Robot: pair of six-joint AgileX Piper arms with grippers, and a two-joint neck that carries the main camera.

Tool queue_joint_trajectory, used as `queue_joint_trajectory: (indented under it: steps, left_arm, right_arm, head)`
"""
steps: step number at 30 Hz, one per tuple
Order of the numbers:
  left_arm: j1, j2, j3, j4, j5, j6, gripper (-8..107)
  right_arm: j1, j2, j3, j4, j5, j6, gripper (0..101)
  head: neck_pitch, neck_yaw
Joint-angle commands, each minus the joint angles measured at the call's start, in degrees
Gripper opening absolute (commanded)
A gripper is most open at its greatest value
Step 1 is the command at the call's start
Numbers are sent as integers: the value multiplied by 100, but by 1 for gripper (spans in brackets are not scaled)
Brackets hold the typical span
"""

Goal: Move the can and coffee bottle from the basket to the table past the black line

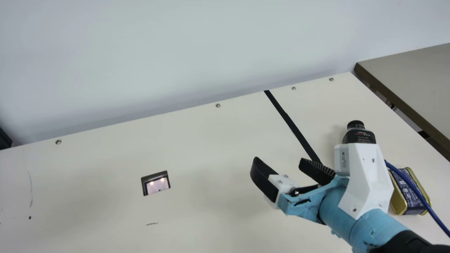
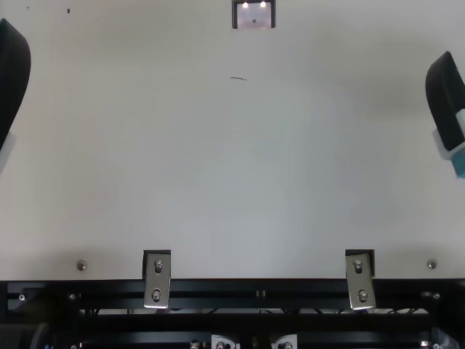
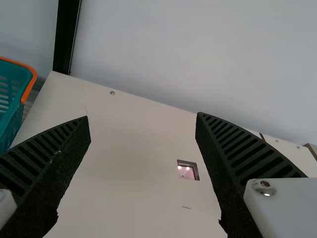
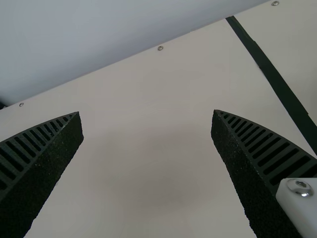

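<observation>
Your right pincer (image 1: pixel 278 161) hangs released over the worktop (image 1: pixel 197 140), its two black ribbed fingers spread wide apart. In the main view, you see the coffee bottle (image 1: pixel 358 135) standing upright to the right of that pincer, its black cap and dark label showing above the white mount on the arm, which hides the lower part. The can (image 1: pixel 409 202) is also to the pincer's right, nearer you than the bottle, with a dark blue label between gold-coloured rims. A blue cable (image 1: pixel 404 176) from the arm crosses in front of it. Both of your things are on the worktop past the black line (image 1: pixel 291 123), which runs from the back edge down behind the right pincer's inner, ribbed finger.

Your left pincer (image 2: pixel 11 80) is at the edge of the top view, and its wrist view shows you that it is released too, fingers wide apart. Beyond one of its fingers you have the basket (image 3: pixel 31 82), teal with an orange rim, well apart from the pincer and past the side edge of the worktop. Between your two pincers, farther back, a small dark-framed pane (image 1: pixel 156 184) reflects lights. In front of the pincers, black rails (image 2: pixel 254 287) run along the worktop's near edge.
</observation>
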Motion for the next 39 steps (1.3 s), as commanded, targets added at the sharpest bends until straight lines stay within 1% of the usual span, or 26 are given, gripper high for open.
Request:
queue_joint_trajectory:
  steps: [1,3,5,9,11,13,17,22,26,30,33,39]
  left_arm:
    - [-9,1,-11,-21,5,-28,90]
    - [-8,-6,-24,-41,-2,-62,90]
    - [-1,-9,-41,-60,-10,-100,90]
    - [15,-50,-84,-90,7,-189,90]
    - [27,-91,-90,-99,25,-231,90]
    - [44,-141,-80,-109,51,-265,90]
    - [95,-235,-41,-125,106,-318,90]
    - [161,-318,-4,-151,171,-369,90]
    - [181,-359,1,-142,191,-382,90]
    - [195,-361,1,-112,223,-391,90]
    - [195,-361,1,-116,214,-391,90]
    - [195,-361,1,-126,194,-391,90]
  right_arm:
    - [35,44,-60,-365,-64,279,101]
    - [82,114,-195,-596,-122,359,101]
    - [120,250,-395,-931,-181,533,101]
    - [150,656,-893,-1521,-273,728,101]
    - [95,858,-1145,-1775,-257,776,101]
    - [-10,1020,-1376,-1992,-194,793,101]
    - [-310,1241,-1775,-2325,40,836,101]
    - [-711,1357,-2112,-2696,392,976,101]
    - [-991,1227,-2144,-3059,690,1135,101]
    - [-1269,868,-1968,-3581,1041,1365,101]
    - [-1505,512,-1780,-3995,1369,1616,101]
    - [-2045,-488,-1412,-4965,2255,2524,101]
  head:
    - [-123,29]
    - [-123,29]
    - [-123,29]
    - [-123,29]
    - [-123,29]
    - [-123,29]
    - [-123,29]
    - [-123,29]
    - [-123,29]
    - [-123,29]
    - [-123,29]
    - [-123,29]
